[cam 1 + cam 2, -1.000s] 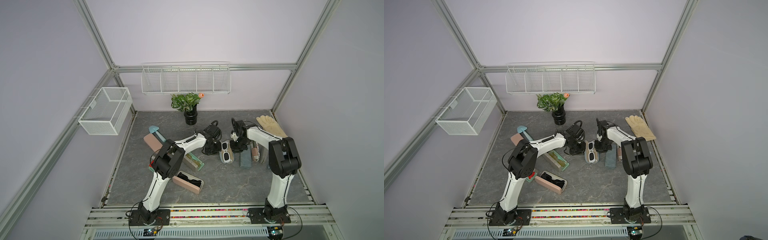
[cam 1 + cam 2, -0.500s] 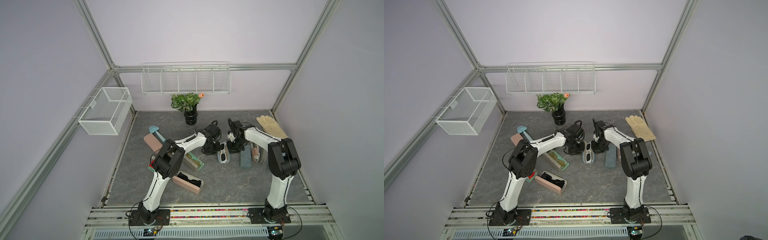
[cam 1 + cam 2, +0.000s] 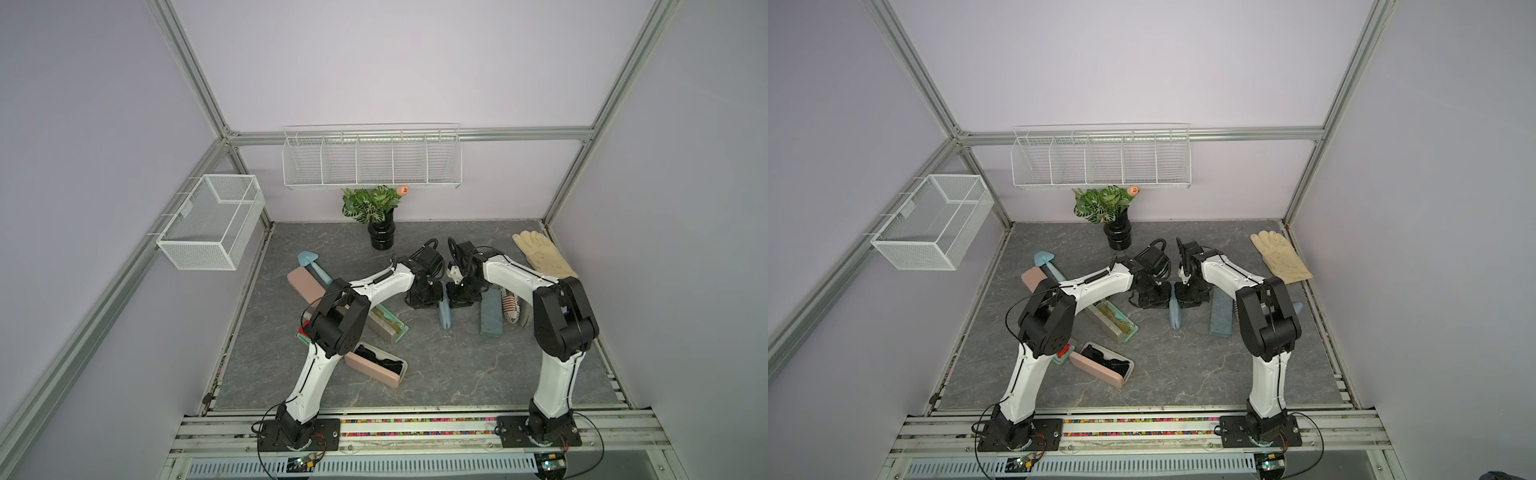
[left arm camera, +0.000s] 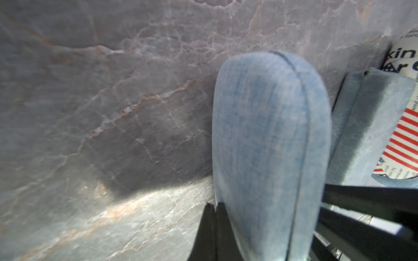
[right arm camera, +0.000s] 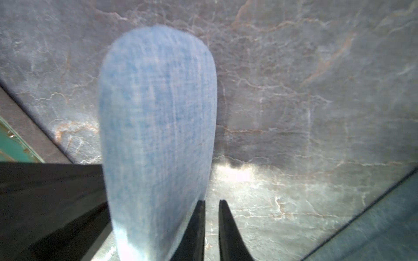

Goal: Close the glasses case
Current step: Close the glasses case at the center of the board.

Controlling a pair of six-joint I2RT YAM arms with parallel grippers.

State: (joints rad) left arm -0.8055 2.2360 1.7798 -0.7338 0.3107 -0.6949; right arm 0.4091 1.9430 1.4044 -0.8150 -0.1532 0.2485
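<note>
1. Lying on the grey marbled tabletop (image 3: 457, 374), the blue cloth glasses case (image 3: 445, 314) sits between the two arms and shows as a narrow strip in both top views.
2. In the left wrist view a thin seam runs the length of the glasses case, and its two halves meet along it with no gap visible.
3. The left pincer (image 4: 212, 217) has its fingers pressed together with nothing between them. They rest against one long side of the glasses case.
4. The right pincer (image 5: 212, 204) has its fingers slightly apart, and only bare tabletop shows in the slit. Its nearer finger lies against the opposite side of the glasses case.
5. A grey case (image 3: 491, 316) lies just beside the right pincer, with a striped pack (image 3: 510, 309) touching its far side.
6. A pink case (image 3: 370, 371) lies open near the left arm's base with dark glasses inside.
7. A pale glove (image 3: 540, 257) lies by the right wall, and a potted plant (image 3: 380, 212) stands at the back.
</note>
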